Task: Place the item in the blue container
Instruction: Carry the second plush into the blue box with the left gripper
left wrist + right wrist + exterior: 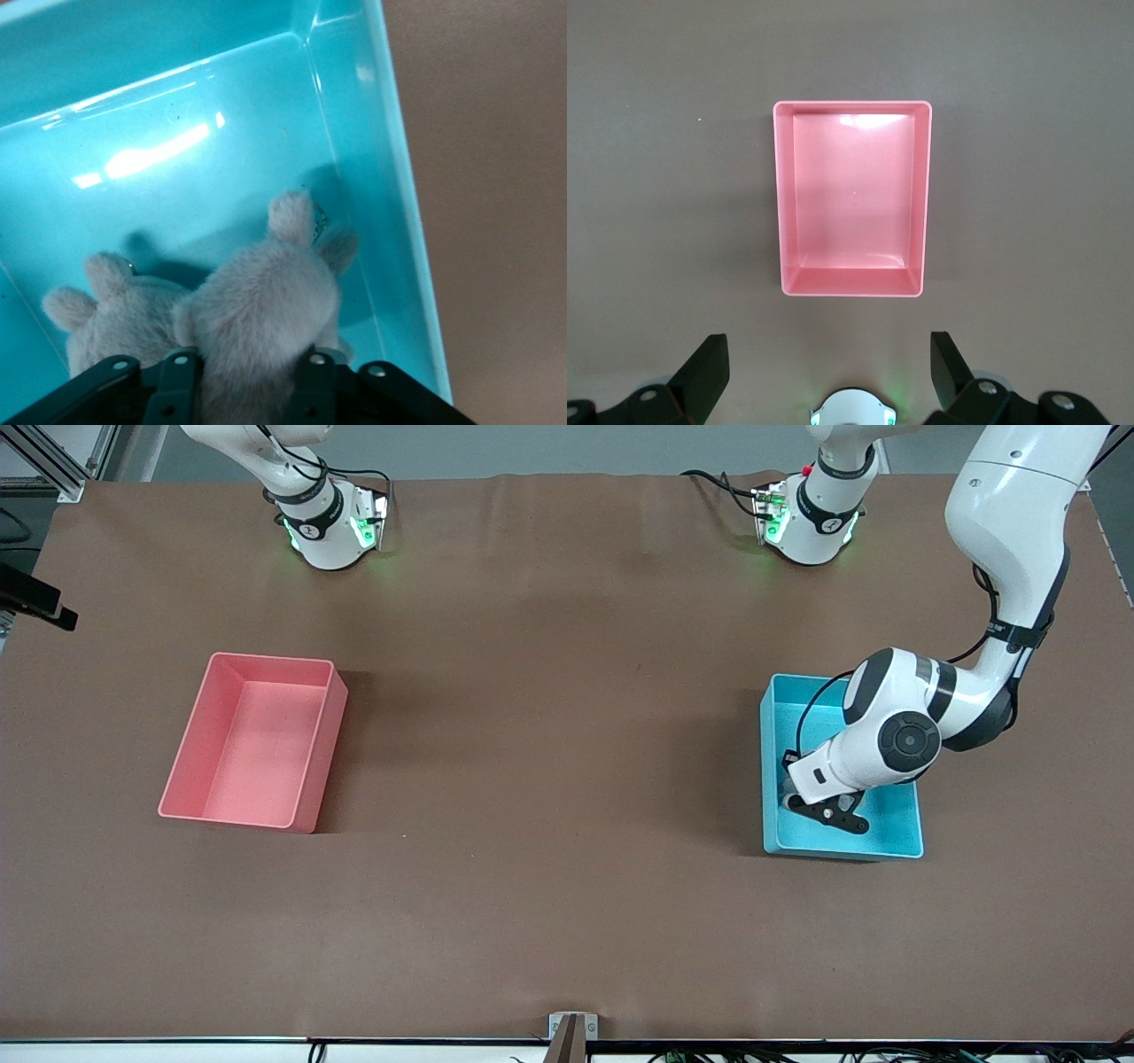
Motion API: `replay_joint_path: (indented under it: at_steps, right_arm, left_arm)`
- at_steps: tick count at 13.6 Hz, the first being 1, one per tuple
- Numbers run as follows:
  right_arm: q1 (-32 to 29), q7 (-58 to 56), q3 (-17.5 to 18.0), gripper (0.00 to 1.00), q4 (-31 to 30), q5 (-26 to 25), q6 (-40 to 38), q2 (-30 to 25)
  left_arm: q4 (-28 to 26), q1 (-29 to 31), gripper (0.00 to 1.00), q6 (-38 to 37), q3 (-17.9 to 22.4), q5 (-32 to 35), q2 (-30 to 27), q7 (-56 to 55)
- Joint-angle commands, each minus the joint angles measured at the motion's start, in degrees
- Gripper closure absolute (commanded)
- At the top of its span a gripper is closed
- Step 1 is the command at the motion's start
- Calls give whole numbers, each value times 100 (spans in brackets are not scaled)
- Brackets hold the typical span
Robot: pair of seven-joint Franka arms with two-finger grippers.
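One arm does the work here: your left gripper [246,367] is down inside the blue container [842,856], which sits on the right in the front view at the left arm's end of the table [549,779]. The jaws stand narrow, pressed against both sides of a grey plush toy [261,310], so count it as held (a soft grip, judging by how the fur bulges around the black fingers [182,381]).

The toy lies straight out from the hand, with its long axis running away from the fingertips and a small rounded limb or ear at its outer end. It is close to one wall of the container, near a corner, and appears to be down on the floor of it. A second fuzzy grey lump [111,310] lies just beside it; you cannot tell whether it is part of the same toy.

Since the toy is already within the walls, the next move probably needs only a release and a straight lift, clear of that close wall.

Your right gripper [824,372] waits with its jaws spread wide and empty, high over the pink bin [266,660].
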Motion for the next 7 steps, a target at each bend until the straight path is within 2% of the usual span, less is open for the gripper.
replay_joint_path:
  at_steps: [1,4,7]
  right_arm:
    - [36,-92,48,0,-436,-122,53,-486]
    - [18,-197,57,0,-454,-131,35,-575]
    - [10,-294,48,0,-463,-131,35,-575]
  left_arm:
    - [58,25,1,14,-32,201,-31,-152]
    - [66,96,0,-257,-50,192,-355,-74]
    - [75,113,0,-714,-67,122,-1005,-30]
